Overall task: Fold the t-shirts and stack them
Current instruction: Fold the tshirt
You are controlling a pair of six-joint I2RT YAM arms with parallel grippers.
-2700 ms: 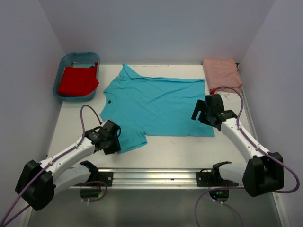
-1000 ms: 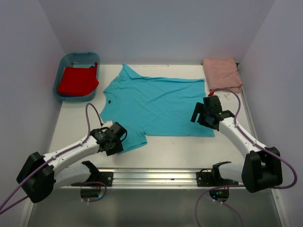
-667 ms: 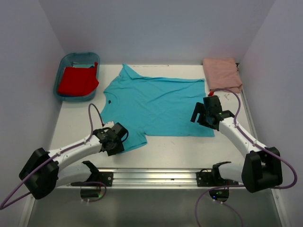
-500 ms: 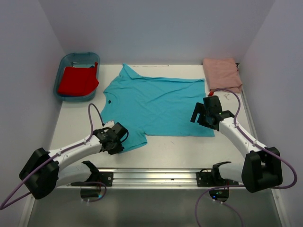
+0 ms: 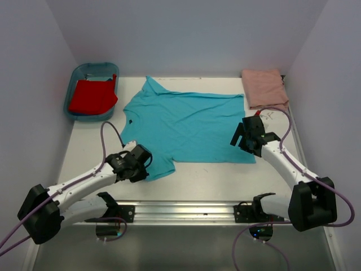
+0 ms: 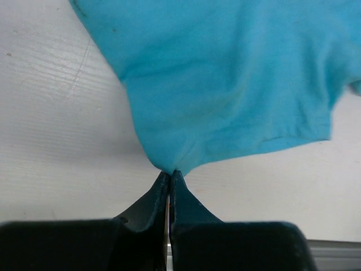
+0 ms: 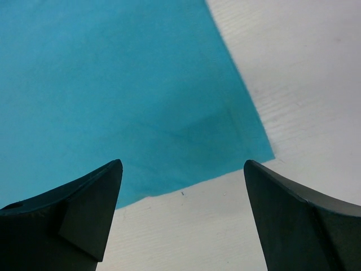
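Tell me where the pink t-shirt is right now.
In the top view, the folded pink t-shirt lies in the far right corner, beyond the right gripper.

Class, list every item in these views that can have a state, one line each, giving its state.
turquoise t-shirt, spread flat, unfolded, near sleeve pinched
salmon-pink t-shirt, folded, at the far right corner
red t-shirt, lying in the blue tub
left gripper, shut on the turquoise t-shirt's sleeve edge
right gripper, open, over the turquoise t-shirt's hem corner
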